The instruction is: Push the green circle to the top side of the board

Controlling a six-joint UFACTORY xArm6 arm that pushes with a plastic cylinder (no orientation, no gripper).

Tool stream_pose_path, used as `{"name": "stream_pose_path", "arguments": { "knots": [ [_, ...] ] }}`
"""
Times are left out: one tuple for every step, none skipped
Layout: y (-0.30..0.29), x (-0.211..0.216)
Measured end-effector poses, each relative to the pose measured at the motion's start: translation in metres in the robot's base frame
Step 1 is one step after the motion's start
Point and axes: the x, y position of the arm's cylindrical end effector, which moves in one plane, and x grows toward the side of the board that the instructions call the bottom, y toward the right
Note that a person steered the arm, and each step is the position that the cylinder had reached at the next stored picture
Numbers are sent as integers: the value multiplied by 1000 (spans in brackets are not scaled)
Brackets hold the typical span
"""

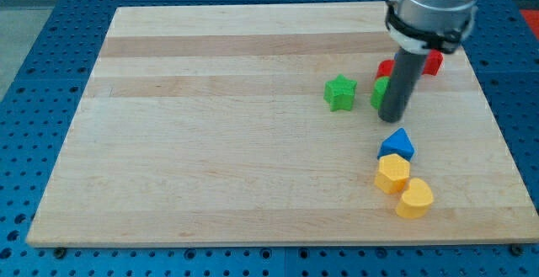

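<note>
The green circle (379, 93) lies at the board's right side, mostly hidden behind my rod; only its left edge shows. My tip (392, 120) rests on the board just below and right of it, touching or nearly touching. A green star (339, 93) sits to the circle's left. Two red blocks lie above the circle, one (385, 68) right above it and one (432, 62) further right, both partly hidden by the rod.
A blue triangular block (397, 145), a yellow hexagon (392, 174) and a yellow heart-like block (414, 199) form a cluster below my tip. The wooden board (210, 125) lies on a blue perforated table.
</note>
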Motion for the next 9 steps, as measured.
{"name": "stream_pose_path", "arguments": {
  "knots": [
    [-3, -1],
    [17, 30],
    [42, 2],
    [12, -47],
    [-22, -47],
    [-55, -47],
    [-90, -47],
    [-95, -60],
    [-97, -136]
  ]
}}
